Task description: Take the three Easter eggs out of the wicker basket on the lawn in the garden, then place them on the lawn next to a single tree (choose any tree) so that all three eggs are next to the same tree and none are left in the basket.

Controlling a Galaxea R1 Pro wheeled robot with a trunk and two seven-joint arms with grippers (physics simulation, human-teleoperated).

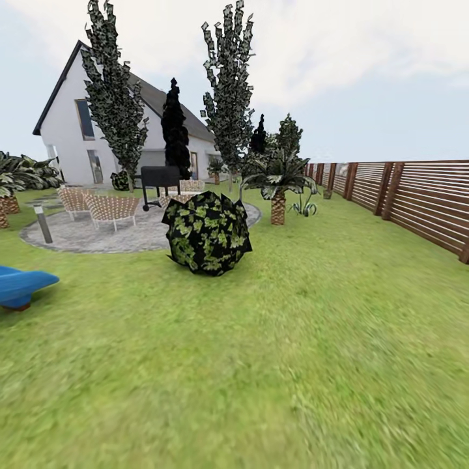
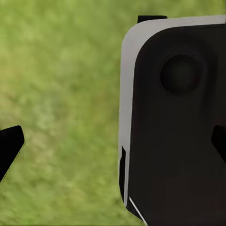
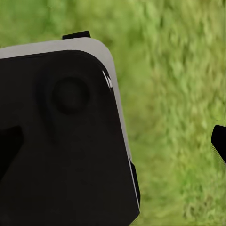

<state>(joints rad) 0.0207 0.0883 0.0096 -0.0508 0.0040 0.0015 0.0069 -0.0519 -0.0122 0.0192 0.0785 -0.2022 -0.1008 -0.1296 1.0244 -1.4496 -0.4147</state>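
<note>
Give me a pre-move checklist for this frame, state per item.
1. Wicker basket and eggs located: not ok, none identifiable in the head view.
2. Candidate tree spotted: ok, pale thin trunk, stands behind the paved patio.
3. Path ahead on the lawn: ok for open grass, but the leafy bush sits straight ahead.
4. Fence clearance: ok, well off to the right.
5. Left gripper and right gripper empty: ok, fingertips wide apart over grass, nothing between them.
</note>
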